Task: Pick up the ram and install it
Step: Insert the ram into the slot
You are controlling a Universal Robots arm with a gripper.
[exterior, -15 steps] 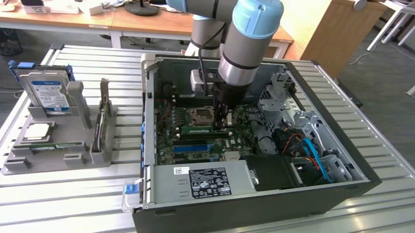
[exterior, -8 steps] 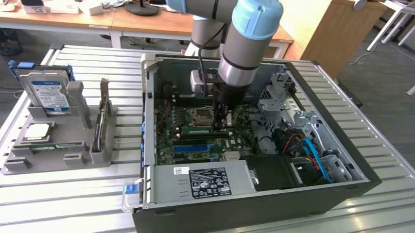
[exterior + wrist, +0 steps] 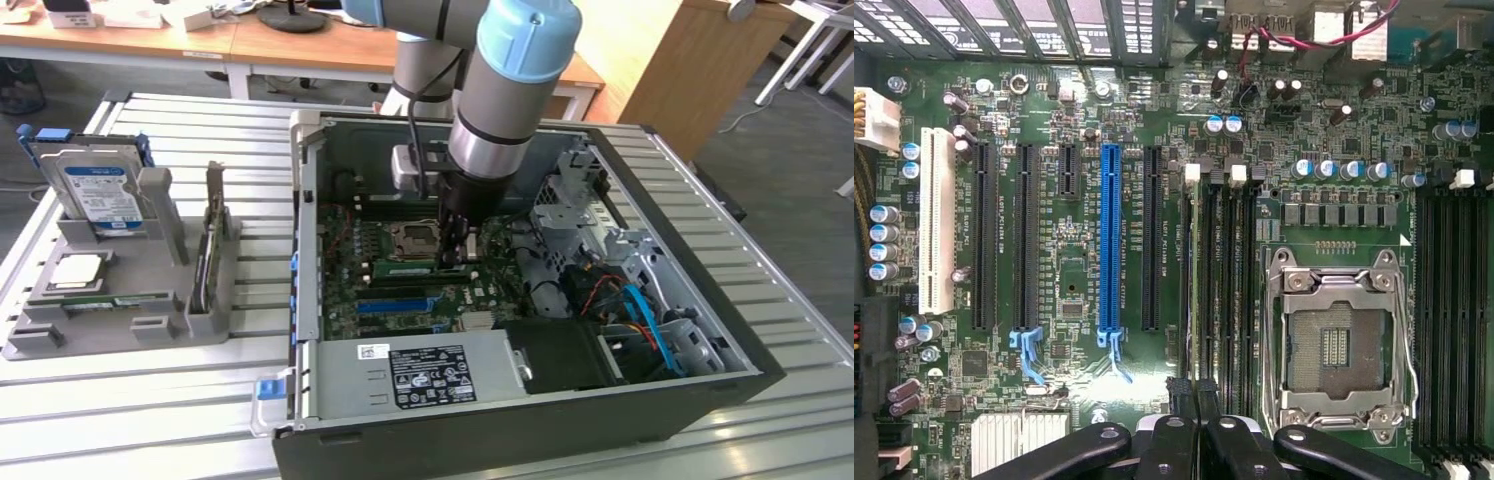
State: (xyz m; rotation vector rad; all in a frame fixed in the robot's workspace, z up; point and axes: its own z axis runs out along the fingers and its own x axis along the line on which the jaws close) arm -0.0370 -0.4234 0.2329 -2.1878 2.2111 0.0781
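Near the centre of the exterior view, the arm (image 3: 514, 90) stands vertical inside the computer case (image 3: 534, 435), with the gripper (image 3: 454, 260) fingers (image 3: 1176, 435) clenched on the ram (image 3: 1195, 280).
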